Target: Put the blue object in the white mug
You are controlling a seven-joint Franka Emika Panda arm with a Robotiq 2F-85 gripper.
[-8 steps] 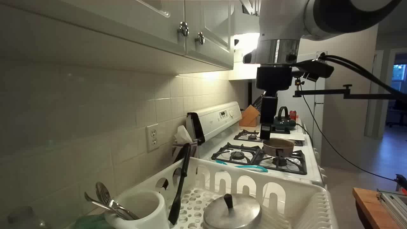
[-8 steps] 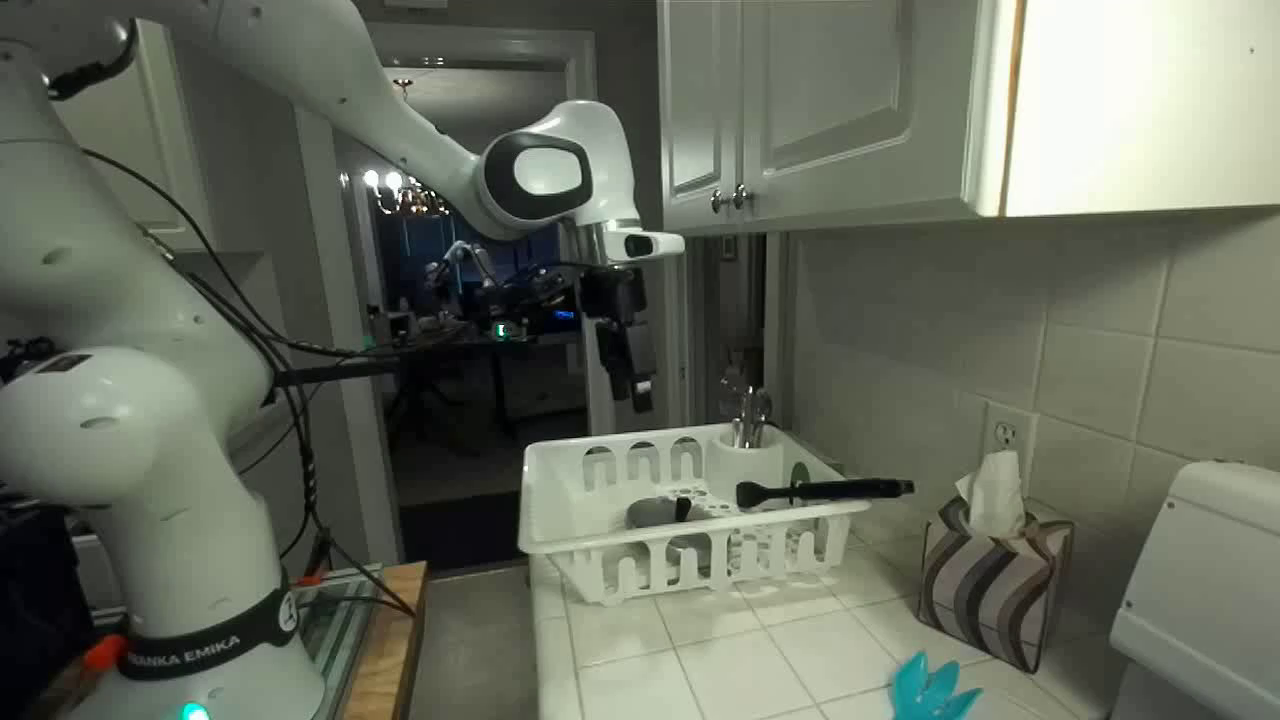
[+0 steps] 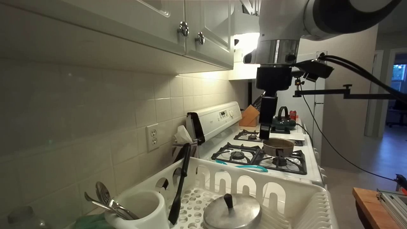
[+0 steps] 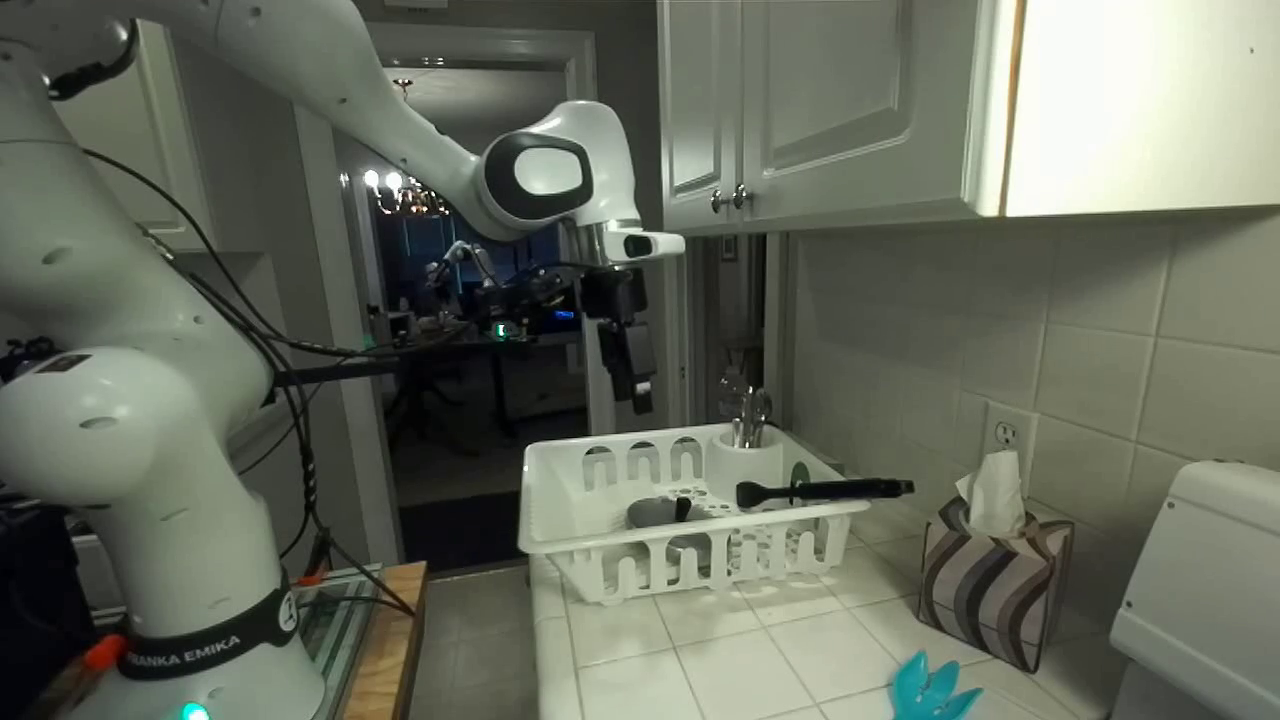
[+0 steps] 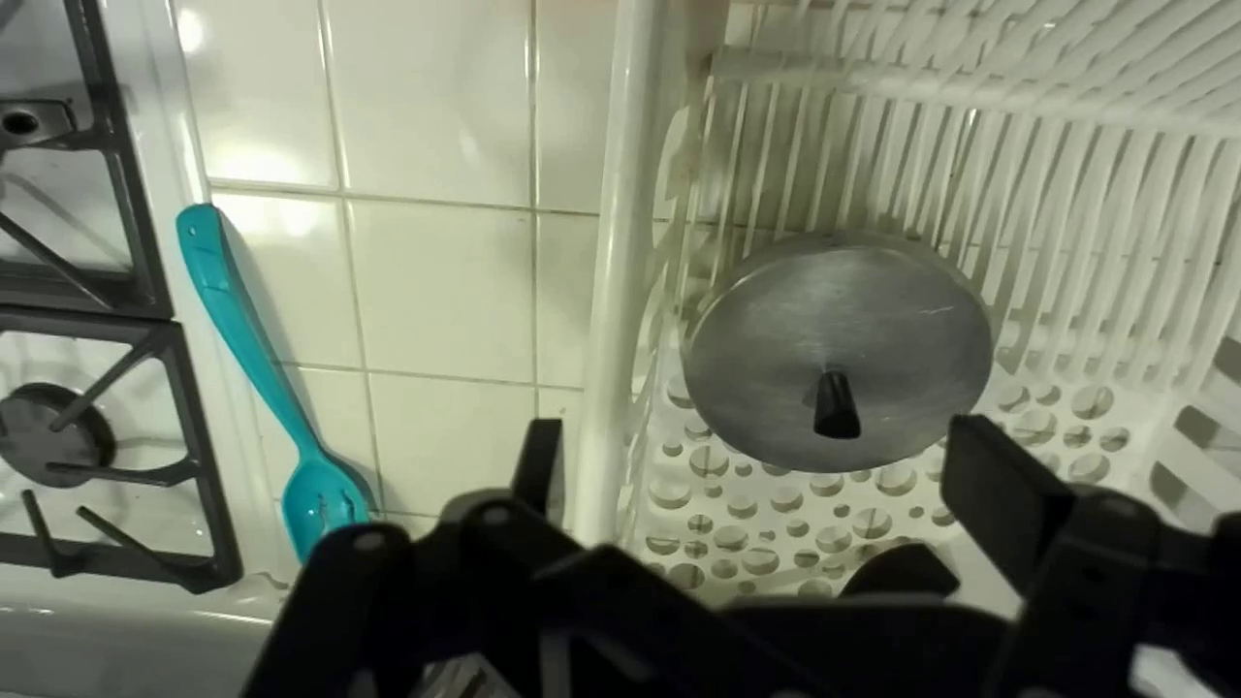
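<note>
The blue object, a teal utensil (image 5: 247,344), lies on the tiled counter beside the stove edge in the wrist view. Its head is partly hidden behind the gripper. Its pronged head (image 4: 932,688) shows at the bottom of an exterior view, and its teal handle (image 3: 252,167) shows behind the rack in an exterior view. The white mug (image 3: 141,208) stands upright in the rack's corner with metal spoons in it; it also shows in an exterior view (image 4: 745,462). My gripper (image 5: 761,446) is open and empty, high above the rack's edge; both exterior views show it pointing down (image 3: 265,132) (image 4: 638,395).
The white dish rack (image 4: 690,538) holds a metal lid (image 5: 839,339) and a black long-handled utensil (image 3: 180,187). A tissue box (image 4: 995,580) stands by the wall. The stove (image 3: 313,159) bears a pot (image 3: 279,148). Cabinets (image 4: 830,110) hang above.
My gripper's fingers have shifted very slightly. Nothing else has visibly moved.
</note>
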